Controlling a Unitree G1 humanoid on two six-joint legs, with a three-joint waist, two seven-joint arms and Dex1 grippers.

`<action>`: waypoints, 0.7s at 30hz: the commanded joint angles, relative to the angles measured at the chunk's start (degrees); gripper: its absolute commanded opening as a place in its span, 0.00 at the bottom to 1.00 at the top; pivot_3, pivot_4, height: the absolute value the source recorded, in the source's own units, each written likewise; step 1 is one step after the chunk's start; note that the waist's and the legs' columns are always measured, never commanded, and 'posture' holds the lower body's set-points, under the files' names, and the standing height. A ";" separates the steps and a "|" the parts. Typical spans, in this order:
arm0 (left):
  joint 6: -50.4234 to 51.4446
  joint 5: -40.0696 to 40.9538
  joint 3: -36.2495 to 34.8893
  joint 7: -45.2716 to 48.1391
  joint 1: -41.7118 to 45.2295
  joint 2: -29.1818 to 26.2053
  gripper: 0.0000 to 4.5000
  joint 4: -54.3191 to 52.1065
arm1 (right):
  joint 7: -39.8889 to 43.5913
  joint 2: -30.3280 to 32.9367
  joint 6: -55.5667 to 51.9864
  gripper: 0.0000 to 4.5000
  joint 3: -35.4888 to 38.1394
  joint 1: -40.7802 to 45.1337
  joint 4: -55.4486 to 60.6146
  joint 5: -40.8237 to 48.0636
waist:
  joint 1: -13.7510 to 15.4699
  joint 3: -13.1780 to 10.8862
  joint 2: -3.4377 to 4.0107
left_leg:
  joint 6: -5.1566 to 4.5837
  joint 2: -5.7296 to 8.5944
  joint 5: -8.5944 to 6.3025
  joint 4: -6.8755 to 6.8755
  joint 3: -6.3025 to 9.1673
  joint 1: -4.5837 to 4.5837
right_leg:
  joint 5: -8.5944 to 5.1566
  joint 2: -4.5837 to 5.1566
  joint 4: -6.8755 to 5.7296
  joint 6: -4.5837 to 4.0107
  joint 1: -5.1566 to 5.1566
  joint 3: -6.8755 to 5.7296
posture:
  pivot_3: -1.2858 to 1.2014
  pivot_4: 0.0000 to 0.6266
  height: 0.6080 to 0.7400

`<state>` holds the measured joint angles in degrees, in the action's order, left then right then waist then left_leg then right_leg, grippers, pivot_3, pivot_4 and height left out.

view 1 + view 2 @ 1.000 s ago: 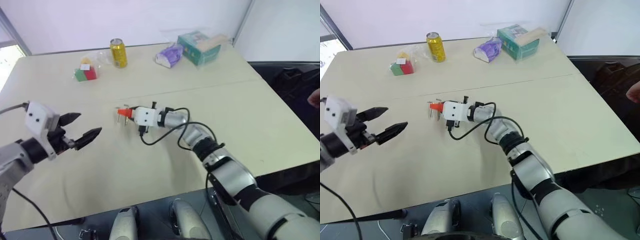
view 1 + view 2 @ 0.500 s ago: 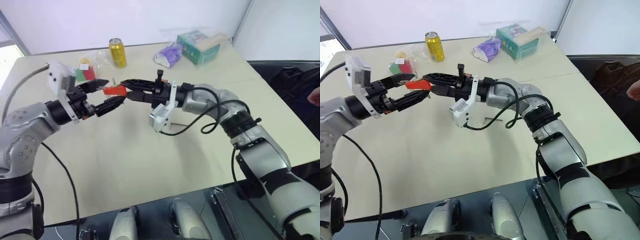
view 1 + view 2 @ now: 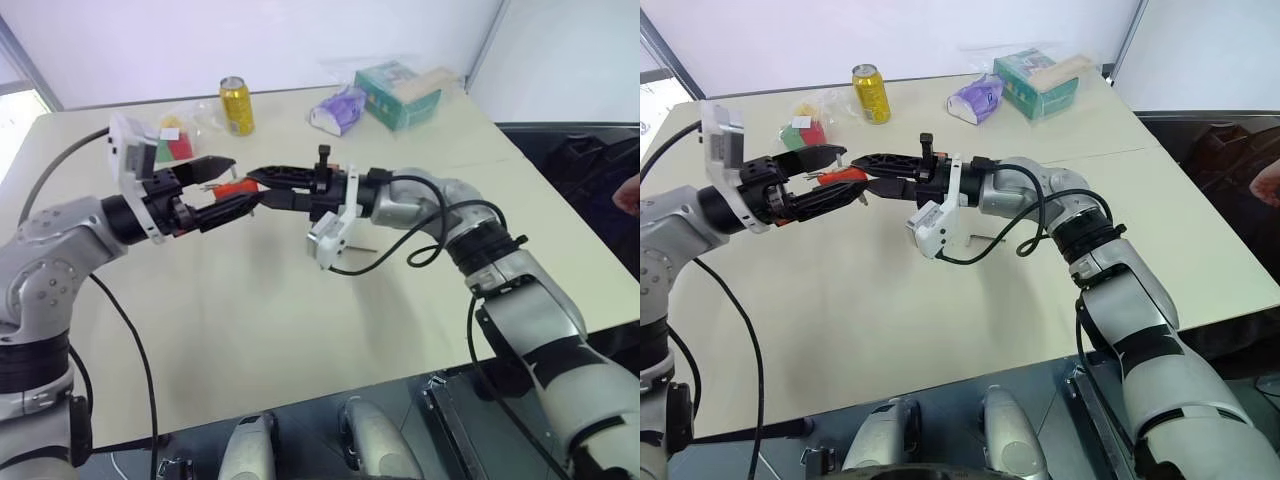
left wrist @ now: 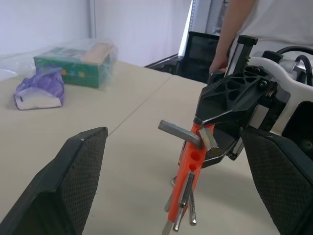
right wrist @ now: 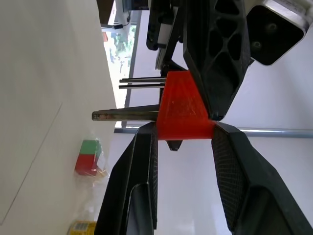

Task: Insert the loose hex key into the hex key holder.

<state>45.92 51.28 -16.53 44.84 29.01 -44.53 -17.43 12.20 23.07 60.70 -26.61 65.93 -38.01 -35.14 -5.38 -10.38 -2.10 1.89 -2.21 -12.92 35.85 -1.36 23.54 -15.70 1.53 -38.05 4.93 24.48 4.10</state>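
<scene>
The right gripper (image 3: pixel 262 184) is clamping the hex key holder (image 4: pixel 188 169) above the table (image 3: pixel 300 320) — the left gripper (image 3: pixel 222 184) is gaping wide around it, empty; insertion pending.

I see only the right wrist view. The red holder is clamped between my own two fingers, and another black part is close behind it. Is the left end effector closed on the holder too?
Observer: No. The left end effector is open. In the left wrist view its fingers stand on either side of the hex key holder, clearly apart from it.
Operator: Thank you. And where is the loose key? I cannot find it.
Observer: A thin dark rod, probably the loose hex key, lies on the table below the right forearm. Neither end effector holds it.
</scene>
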 commanded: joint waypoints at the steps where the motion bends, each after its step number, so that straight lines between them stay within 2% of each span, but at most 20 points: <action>1: -0.19 1.18 -1.39 0.37 0.34 -1.04 1.00 -2.29 | 11.83 -0.45 -1.23 0.22 -0.23 1.24 0.03 16.07 | -0.01 -0.01 0.00 | 0.00 -0.01 0.00 0.02 0.00 0.00 | 0.00 0.00 0.00 0.00 -0.02 -0.01 | 0.52 0.24 1.00; 8: -0.17 1.63 -1.07 0.78 1.20 -1.42 1.00 -2.32 | 25.07 0.16 -0.65 0.22 0.84 2.70 0.75 28.25 | 0.03 -0.01 0.00 | -0.01 -0.17 0.00 0.11 0.04 0.00 | 0.01 0.00 -0.04 0.01 -0.07 -0.05 | 0.52 0.24 1.00; 21: 1.85 4.69 -1.29 2.01 1.78 -2.46 1.00 -2.25 | 32.93 -0.11 1.50 0.22 2.71 3.82 -0.50 31.46 | 0.04 -0.02 0.02 | -0.01 -0.19 0.00 0.14 0.05 0.00 | 0.01 0.00 -0.05 0.01 -0.07 -0.07 | 0.52 0.24 1.00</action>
<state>47.58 54.72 -16.54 46.40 29.79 -46.13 -18.21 45.00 22.96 61.60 -26.19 67.37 -39.06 -5.34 -5.34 -10.39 -2.08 1.88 -2.39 -12.93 35.98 -1.32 23.54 -15.69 1.53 -38.10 4.94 24.41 4.03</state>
